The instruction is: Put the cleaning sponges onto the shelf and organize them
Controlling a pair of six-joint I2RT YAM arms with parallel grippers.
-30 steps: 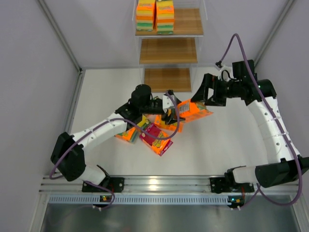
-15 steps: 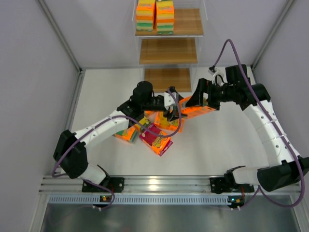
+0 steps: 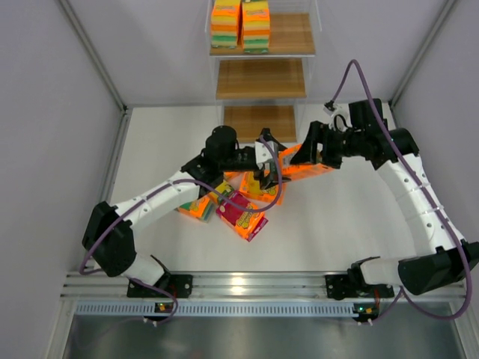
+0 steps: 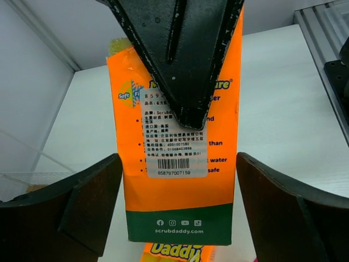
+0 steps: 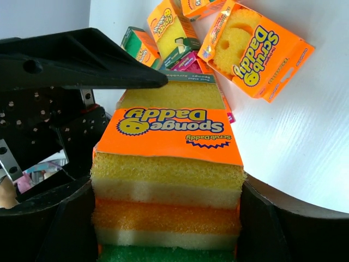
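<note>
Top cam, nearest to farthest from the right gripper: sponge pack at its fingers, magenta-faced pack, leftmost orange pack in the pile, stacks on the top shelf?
From the right gripper:
1. Orange-wrapped striped sponge pack, between its fingers.
2. Magenta-faced pack, pile's near side.
3. Leftmost orange pack, pile's left end.
4. Colourful sponge stacks, top shelf board, farthest back.

1. The left arm (image 3: 156,200) and right arm (image 3: 419,194) have white link shells and black joint housings.
2. A thin purple cable (image 3: 352,63) runs along each arm.
3. Black mounts (image 3: 161,285) carry both bases.
4. The left gripper (image 4: 179,158) has dark, matte, wedge-shaped fingers (image 4: 76,202).
</note>
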